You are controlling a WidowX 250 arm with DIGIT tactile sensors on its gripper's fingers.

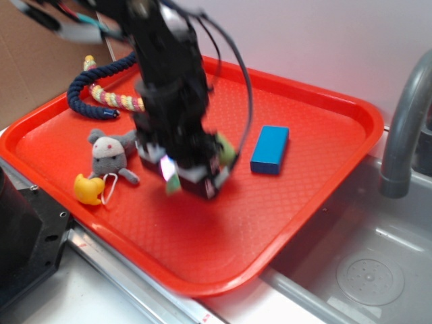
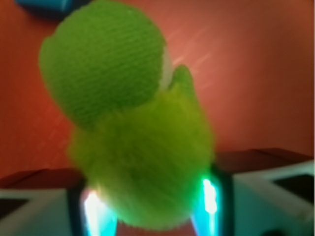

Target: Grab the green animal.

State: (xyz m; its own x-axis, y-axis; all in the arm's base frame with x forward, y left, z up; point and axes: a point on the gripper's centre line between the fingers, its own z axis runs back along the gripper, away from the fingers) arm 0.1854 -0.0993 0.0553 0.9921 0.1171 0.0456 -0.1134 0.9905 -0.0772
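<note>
The gripper is down at the middle of the red tray, blurred in the exterior view, and the green animal is right between its fingers. On the wrist view the toy fills the picture: knitted green head up at 11 o'clock, fuzzy yellow-green body below it, pressed on both flanks by the lit fingers — the hand is clamped on the toy. From outside only slivers of green show, one at the gripper's 2 o'clock edge and one at its 7 o'clock; whether the toy touches the tray floor I cannot tell. At 9 o'clock from the gripper lies the grey mouse, with a yellow piece at its lower left, apart from the arm. The blue block sits at 3 o'clock, near but not touching — its corner peeks into the wrist view at 11 o'clock. A rope, navy with a striped pastel strand, curls at the tray's far left rim, around 10 o'clock. Past the tray's right edge, a grey faucet stands over a sink.
</note>
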